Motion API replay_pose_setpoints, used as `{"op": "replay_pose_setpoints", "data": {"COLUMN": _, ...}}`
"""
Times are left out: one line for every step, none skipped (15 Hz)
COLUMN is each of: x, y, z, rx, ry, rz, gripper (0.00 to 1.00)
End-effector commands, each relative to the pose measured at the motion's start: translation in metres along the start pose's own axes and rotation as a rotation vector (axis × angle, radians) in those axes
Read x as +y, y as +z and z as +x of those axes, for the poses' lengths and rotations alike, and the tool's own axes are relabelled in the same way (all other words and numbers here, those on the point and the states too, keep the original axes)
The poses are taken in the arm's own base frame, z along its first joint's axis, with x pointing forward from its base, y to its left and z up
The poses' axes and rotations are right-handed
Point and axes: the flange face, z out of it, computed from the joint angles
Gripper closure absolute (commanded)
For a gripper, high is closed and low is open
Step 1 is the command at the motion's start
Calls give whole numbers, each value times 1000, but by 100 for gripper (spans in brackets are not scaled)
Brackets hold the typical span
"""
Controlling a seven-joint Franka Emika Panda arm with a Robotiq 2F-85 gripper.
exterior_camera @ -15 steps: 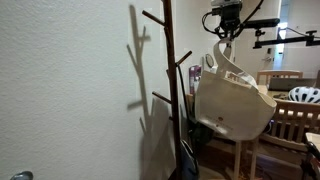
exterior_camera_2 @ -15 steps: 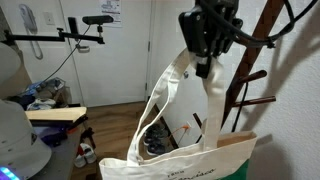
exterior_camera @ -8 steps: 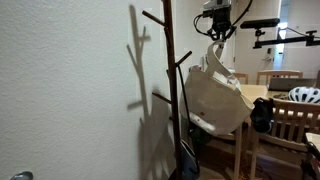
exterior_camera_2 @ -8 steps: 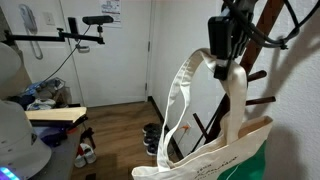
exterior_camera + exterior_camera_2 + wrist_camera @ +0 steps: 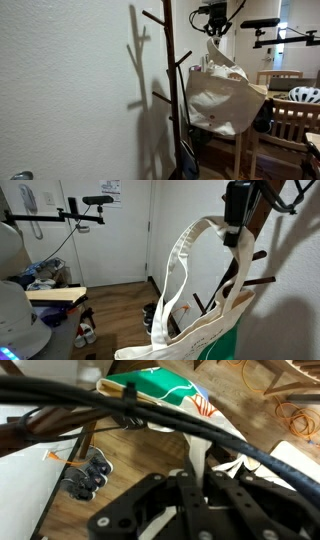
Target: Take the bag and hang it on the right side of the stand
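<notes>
The off-white canvas bag (image 5: 225,98) hangs in the air from my gripper (image 5: 217,20), just right of the tall dark brown stand (image 5: 170,80). The bag's side almost touches the stand's right pegs. In an exterior view the gripper (image 5: 237,208) holds one thin handle near the top. The other handle (image 5: 178,275) loops down free, and the bag's green print (image 5: 240,340) shows at the bottom. The stand's pegs (image 5: 262,279) are right behind the bag. In the wrist view my gripper (image 5: 197,470) is shut on the white strap, and the printed bag (image 5: 165,385) hangs beyond it.
Light wooden chairs (image 5: 288,122) and a table stand right of the bag, with a white rounded object (image 5: 305,95) on top. A camera rig (image 5: 285,38) sits behind. Shoes (image 5: 84,332) lie on the wood floor, and a white wall (image 5: 70,90) is left of the stand.
The gripper has carried the bag toward the stand and slightly higher. The bag swung sideways and now hangs closer to the right pegs. The grip on the handle is unchanged.
</notes>
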Motion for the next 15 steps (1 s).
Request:
{"op": "replay_pose_setpoints", "data": {"x": 13, "y": -23, "z": -18, "rx": 92, "ry": -95, "rz": -51, "gripper": 96}}
{"op": "replay_pose_setpoints", "data": {"x": 15, "y": -25, "z": -22, "rx": 111, "ry": -118, "rz": -58, "gripper": 96}}
{"op": "replay_pose_setpoints", "data": {"x": 17, "y": -26, "z": -26, "rx": 126, "ry": -139, "rz": -57, "gripper": 96}}
{"op": "replay_pose_setpoints", "data": {"x": 18, "y": -26, "z": -32, "rx": 119, "ry": -165, "rz": -43, "gripper": 96}}
{"op": "replay_pose_setpoints", "data": {"x": 40, "y": -30, "z": -8, "rx": 110, "ry": -175, "rz": -28, "gripper": 96}}
{"op": "replay_pose_setpoints", "data": {"x": 50, "y": -31, "z": -4, "rx": 102, "ry": -183, "rz": -21, "gripper": 96}}
{"op": "replay_pose_setpoints", "data": {"x": 61, "y": -29, "z": 1, "rx": 101, "ry": -203, "rz": -13, "gripper": 96}}
{"op": "replay_pose_setpoints", "data": {"x": 74, "y": -28, "z": 8, "rx": 102, "ry": -227, "rz": -12, "gripper": 96}}
{"op": "replay_pose_setpoints", "data": {"x": 56, "y": -21, "z": 2, "rx": 108, "ry": -195, "rz": -21, "gripper": 97}}
{"op": "replay_pose_setpoints", "data": {"x": 66, "y": -19, "z": 8, "rx": 110, "ry": -209, "rz": -19, "gripper": 93}}
{"op": "replay_pose_setpoints", "data": {"x": 68, "y": -17, "z": 9, "rx": 114, "ry": -212, "rz": -16, "gripper": 93}}
{"op": "replay_pose_setpoints", "data": {"x": 67, "y": -16, "z": 8, "rx": 115, "ry": -208, "rz": -14, "gripper": 93}}
{"op": "replay_pose_setpoints", "data": {"x": 64, "y": -15, "z": 5, "rx": 115, "ry": -201, "rz": -14, "gripper": 93}}
{"op": "replay_pose_setpoints", "data": {"x": 61, "y": -15, "z": 2, "rx": 115, "ry": -193, "rz": -13, "gripper": 93}}
{"op": "replay_pose_setpoints", "data": {"x": 59, "y": -14, "z": 3, "rx": 147, "ry": -171, "rz": -23, "gripper": 96}}
